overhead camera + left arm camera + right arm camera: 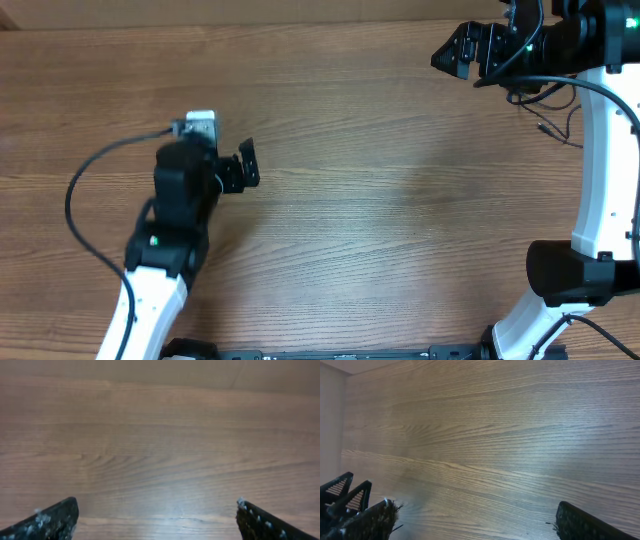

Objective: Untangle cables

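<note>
Left claw (245, 165): jaws spread as wide as they go, nothing between them. From the left wrist view I see only my two dark fingertips (50, 521) at the bottom corners, with bare wood-grain table (160, 435) between them. They hold nothing. The tips hang above the wood, but I cannot tell from this view how far above it. From overhead this claw sits over the left half of the table and points right. A thick black arm cable (72, 195) loops out to the left of it; that one is mine, not a task cable.

Right claw (452, 55): also wide open and empty. The right wrist view shows one fingertip (372, 522) bottom left and the other bottom right, with only plain wood across the gap. Some black ribbed pieces (340, 492) sit at the far left edge of that view; I cannot tell what they are. From overhead this claw is up at the far right corner and points left.

The cables (545, 128): thin black strands lie on the table at the far right, just below my right wrist and beside the white upright of my right arm (600, 170). One small plug end shows. The rest is partly hidden under the arm, so I cannot tell how they loop. Neither claw touches them, and they are well apart from the left claw.
</note>
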`<act>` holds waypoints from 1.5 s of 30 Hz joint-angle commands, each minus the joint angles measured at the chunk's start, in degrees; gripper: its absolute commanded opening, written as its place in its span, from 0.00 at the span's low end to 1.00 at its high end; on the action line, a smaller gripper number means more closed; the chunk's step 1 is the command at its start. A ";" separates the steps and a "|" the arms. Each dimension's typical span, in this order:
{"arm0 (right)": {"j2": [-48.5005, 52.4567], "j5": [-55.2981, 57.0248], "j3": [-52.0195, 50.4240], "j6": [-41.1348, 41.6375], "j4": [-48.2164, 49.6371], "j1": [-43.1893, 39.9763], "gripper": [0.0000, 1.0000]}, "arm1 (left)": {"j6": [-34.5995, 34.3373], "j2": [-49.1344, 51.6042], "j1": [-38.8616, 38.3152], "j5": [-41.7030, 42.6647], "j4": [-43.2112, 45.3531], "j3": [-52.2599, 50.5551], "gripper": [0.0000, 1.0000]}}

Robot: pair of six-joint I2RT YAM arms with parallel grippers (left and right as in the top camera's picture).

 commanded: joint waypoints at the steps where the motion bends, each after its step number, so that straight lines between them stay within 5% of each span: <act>1: -0.79 -0.31 0.68 0.20 0.15 -0.02 1.00 | -0.26 -5.53 0.24 0.72 5.14 -6.05 1.00; 14: -0.79 -0.31 0.68 0.20 0.15 0.00 1.00 | -0.66 -22.49 0.42 0.61 26.99 -20.92 1.00; 30: -0.79 -0.31 0.68 0.20 0.15 -0.02 1.00 | -3.82 -32.11 6.01 -3.08 34.10 -21.86 1.00; 38: -0.79 -0.31 0.68 0.20 0.15 -0.02 1.00 | -3.85 -37.77 6.32 -7.34 52.48 -32.22 1.00; 45: -0.79 -0.31 0.68 0.17 0.15 0.00 1.00 | -3.82 -43.19 6.34 -10.84 54.47 -38.16 1.00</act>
